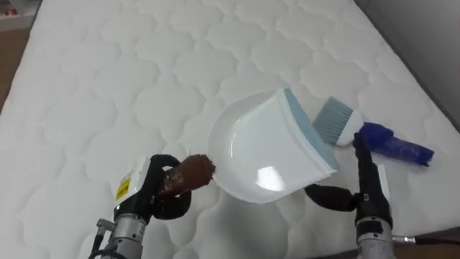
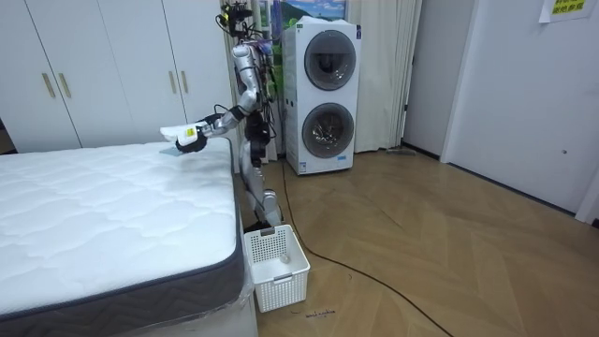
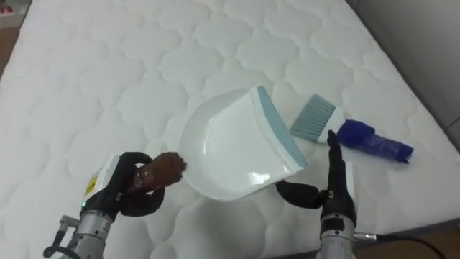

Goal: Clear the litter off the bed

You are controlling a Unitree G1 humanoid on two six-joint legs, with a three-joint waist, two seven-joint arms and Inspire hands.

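Bed [image 1: 108, 65] with a bare white quilted mattress, robot standing at its edge. Left robot hand [image 1: 154, 188] curls round the brown handle of a white dustpan [image 1: 266, 147], holding it over the mattress, likely to catch sweepings. Right robot hand [image 1: 366, 183], fingers straight, is near a blue-handled brush [image 1: 374, 137] lying on the bed, unobstructed. White basket [image 2: 276, 267] on the floor.

Black fingers are showing on the left hand [image 1: 162, 188], a yellow label gleaming beside its ribbed silver wrist; the right hand [image 1: 366, 188] is wearing black too, thin cables trailing below.
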